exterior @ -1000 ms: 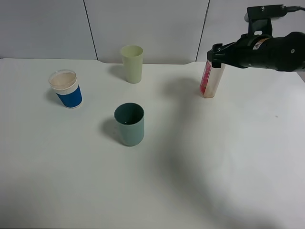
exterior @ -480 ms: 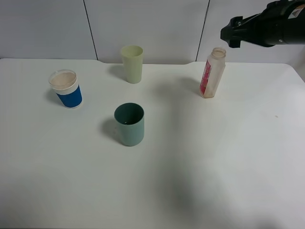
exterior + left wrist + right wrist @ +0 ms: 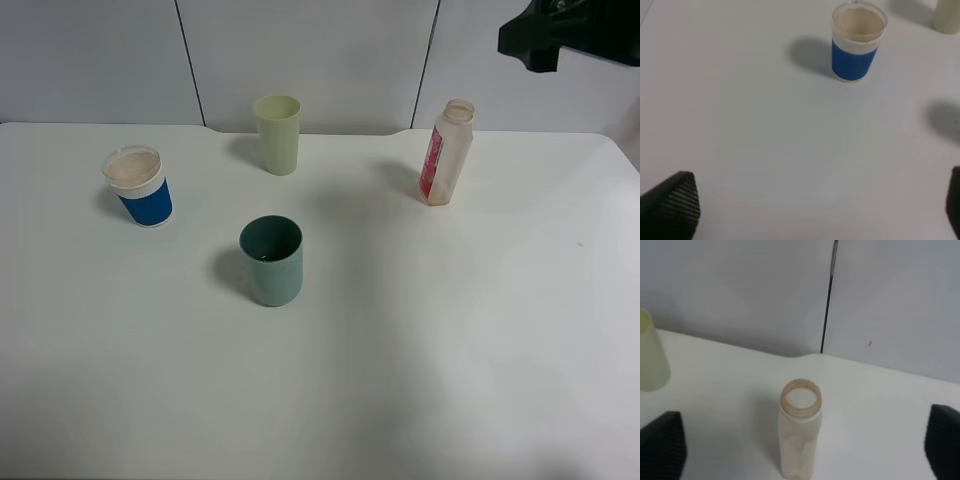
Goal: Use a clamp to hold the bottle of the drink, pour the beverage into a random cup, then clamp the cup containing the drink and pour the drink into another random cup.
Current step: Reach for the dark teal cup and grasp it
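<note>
A plain white surface [image 3: 450, 350] is spread across the whole scene. Along its far edge it is backed by a pale grey panelled wall [image 3: 310, 50], divided by two dark vertical seams [image 3: 188, 60]. Soft, even light is cast throughout.

The bottle [image 3: 445, 155] is translucent, pale cream, with a pink-red label down one side. The tumbler [image 3: 272, 262] is plain pale teal-green, darker teal inside. The short cup [image 3: 140, 187] is white with a wide blue band and a pinkish-beige inside. The tall cup [image 3: 277, 135] is pale yellow-green. The table [image 3: 450, 330] is white. My left fingers [image 3: 670, 205] are black, finely woven.
</note>
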Controlling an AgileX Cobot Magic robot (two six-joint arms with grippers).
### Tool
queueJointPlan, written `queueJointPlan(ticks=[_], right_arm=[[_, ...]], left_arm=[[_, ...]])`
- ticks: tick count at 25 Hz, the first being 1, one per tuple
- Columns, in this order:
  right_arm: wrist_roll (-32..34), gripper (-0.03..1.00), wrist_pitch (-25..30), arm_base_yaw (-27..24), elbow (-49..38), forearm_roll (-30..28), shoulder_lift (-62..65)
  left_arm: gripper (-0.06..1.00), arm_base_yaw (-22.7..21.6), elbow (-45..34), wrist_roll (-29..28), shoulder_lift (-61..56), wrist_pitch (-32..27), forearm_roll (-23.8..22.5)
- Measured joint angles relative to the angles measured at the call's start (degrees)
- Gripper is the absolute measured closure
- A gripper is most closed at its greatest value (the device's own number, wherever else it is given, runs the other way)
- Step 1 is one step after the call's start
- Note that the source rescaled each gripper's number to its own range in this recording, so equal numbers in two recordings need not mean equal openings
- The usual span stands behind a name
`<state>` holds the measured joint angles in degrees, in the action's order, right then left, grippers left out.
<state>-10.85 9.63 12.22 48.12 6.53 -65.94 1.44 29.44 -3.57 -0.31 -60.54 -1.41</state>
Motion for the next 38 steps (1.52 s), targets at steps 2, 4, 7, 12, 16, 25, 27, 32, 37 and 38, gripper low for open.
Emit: queueJointPlan(ticks=[2,4,7,12,16,25,27,32,37,38], right_arm=[[0.3,-0.02,2.1,0.0,0.0,-0.9,3.1],[1.0,-0.03,4.2,0.0,0.0,-2.0,5.0],[2.7,-0.03,8.5,0.0,0.0,-5.0,7.8],[7.0,-0.03,20.6,0.0,0.0,-14.6,13.4],[12.3,-0.03,30.8,0.0,0.0,-21.0,18.5],[13.4,-0.03,40.8,0.0,0.0,-19.9,27.1],[13.4,-0.03,42.9,0.0,0.0,-19.2,27.8],[13.4,-0.03,47.5,0.0,0.0,-16.6,29.6],[13.4,-0.03,50.0,0.0,-3.0,-13.1,33.7],[13.4,-0.03,50.2,0.0,-4.5,-12.4,34.6]], left_arm=[[-0.05,0.0,0.0,0.0,0.0,0.0,0.0],[-0.05,0.0,0.0,0.0,0.0,0.0,0.0],[-0.05,0.0,0.0,0.0,0.0,0.0,0.0],[-0.05,0.0,0.0,0.0,0.0,0.0,0.0],[-0.05,0.0,0.0,0.0,0.0,0.0,0.0],[-0.05,0.0,0.0,0.0,0.0,0.0,0.0],[-0.05,0.0,0.0,0.0,0.0,0.0,0.0],[-0.05,0.0,0.0,0.0,0.0,0.0,0.0],[-0.05,0.0,0.0,0.0,0.0,0.0,0.0],[-0.05,0.0,0.0,0.0,0.0,0.0,0.0]])
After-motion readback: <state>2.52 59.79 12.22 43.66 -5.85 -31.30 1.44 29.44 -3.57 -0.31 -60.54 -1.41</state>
